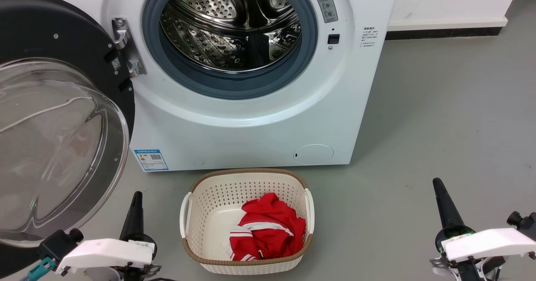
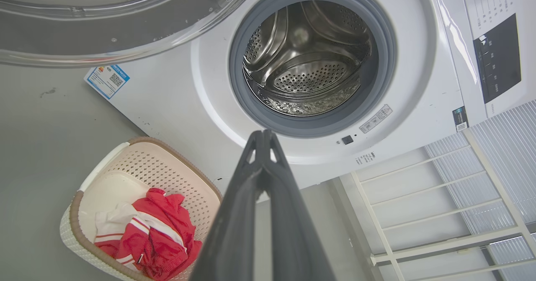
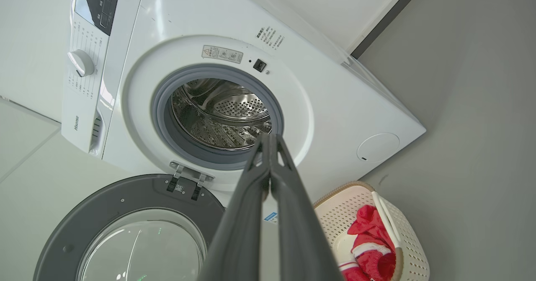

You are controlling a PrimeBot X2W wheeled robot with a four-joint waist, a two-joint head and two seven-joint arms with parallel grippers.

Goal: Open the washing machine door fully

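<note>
1. Head view. The washing machine door hangs from its hinge on the machine's left side. It is swung wide, with the inner face and glass bowl turned toward the robot. The drum mouth is wholly uncovered. The left gripper sits near left, just beside the door's lower rim; whether they touch I cannot tell. The right gripper sits near right, well apart from the machine. A basket holding a red garment stands on the floor between them.
2. Left wrist view. The left gripper has its fingers pressed together, with nothing between them. The door rim arcs across the far left, clear of the fingers.
3. Right wrist view. The right gripper is likewise closed and empty. The door lies thrown back from the grey-ringed opening.
4. Progress (judgement). The door is unlatched and swung wide, and neither gripper holds it. At most a final push toward the hinge stop remains, and the task may be complete.
</note>
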